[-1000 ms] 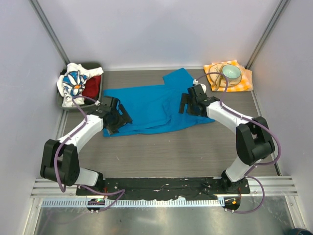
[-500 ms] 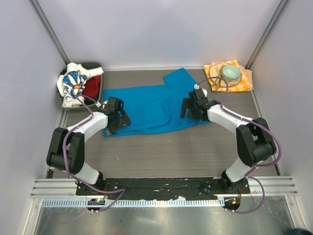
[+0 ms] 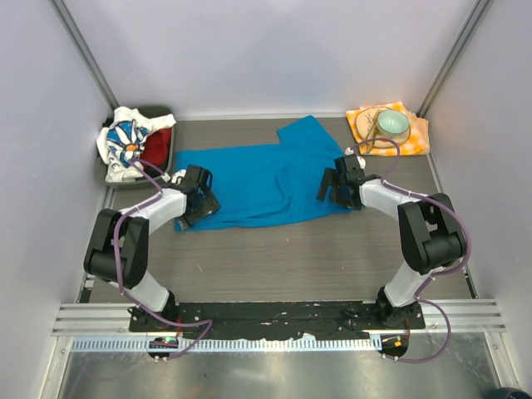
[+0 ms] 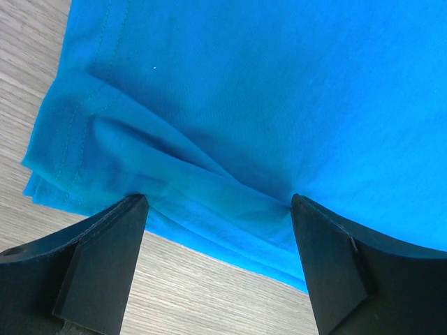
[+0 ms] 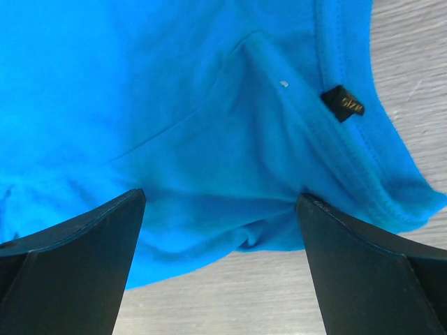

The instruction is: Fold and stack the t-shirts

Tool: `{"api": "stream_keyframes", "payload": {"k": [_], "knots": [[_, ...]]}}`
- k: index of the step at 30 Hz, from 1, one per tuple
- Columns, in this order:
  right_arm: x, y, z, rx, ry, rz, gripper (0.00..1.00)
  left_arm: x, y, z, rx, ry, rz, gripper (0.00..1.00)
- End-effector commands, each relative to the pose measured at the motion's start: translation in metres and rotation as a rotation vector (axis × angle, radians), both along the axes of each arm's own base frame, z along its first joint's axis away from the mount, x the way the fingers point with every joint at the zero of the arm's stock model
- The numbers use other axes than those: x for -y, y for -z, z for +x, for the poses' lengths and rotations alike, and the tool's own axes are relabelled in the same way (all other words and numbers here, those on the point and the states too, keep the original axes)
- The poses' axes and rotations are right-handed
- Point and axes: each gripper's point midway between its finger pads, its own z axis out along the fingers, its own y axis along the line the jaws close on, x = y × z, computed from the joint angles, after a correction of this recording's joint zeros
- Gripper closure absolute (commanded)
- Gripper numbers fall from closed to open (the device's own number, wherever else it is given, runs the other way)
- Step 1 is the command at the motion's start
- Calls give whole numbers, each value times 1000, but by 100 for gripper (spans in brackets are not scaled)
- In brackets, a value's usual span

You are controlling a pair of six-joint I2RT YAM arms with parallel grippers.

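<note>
Blue t-shirt [image 3: 258,179] lies spread and rumpled across the middle of the counter [image 3: 283,258], one sleeve pointing to the far side. Daisy-print t-shirt [image 3: 123,140] and red t-shirt [image 3: 158,150] sit bunched in a dark bin [image 3: 163,111] at the far left corner.

Left arm: elbow folded out to the left, forearm reaching in to the shirt's near left corner. Left tool [image 3: 202,202] released, jaws wide, fingertips down on the cloth either side of a raised fold by the hem.

Right arm: elbow out to the right, forearm angled inward to the shirt's right edge. Right tool [image 3: 332,184] likewise released, jaws wide, straddling a wrinkle just beside the collar and its small black tag [image 5: 343,103]. Neither tool grasps anything.

Checked napkin [image 3: 416,137] with a pale green cup [image 3: 392,123] on it, far right corner.
</note>
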Motion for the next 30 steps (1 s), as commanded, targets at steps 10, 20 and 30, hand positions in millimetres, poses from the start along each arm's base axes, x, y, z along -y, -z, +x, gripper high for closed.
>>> {"api": "stream_keyframes", "payload": {"k": [10,20,30], "knots": [[48,19,-8,-39,144,-93,3,-28,3,-9,2,-96,103,11],[70,-5,-17,-6,218,-175,1,-36,-14,-21,17,-138,100,10],[33,-75,-5,164,120,-40,0,-7,-70,-22,158,-97,-79,10]]}}
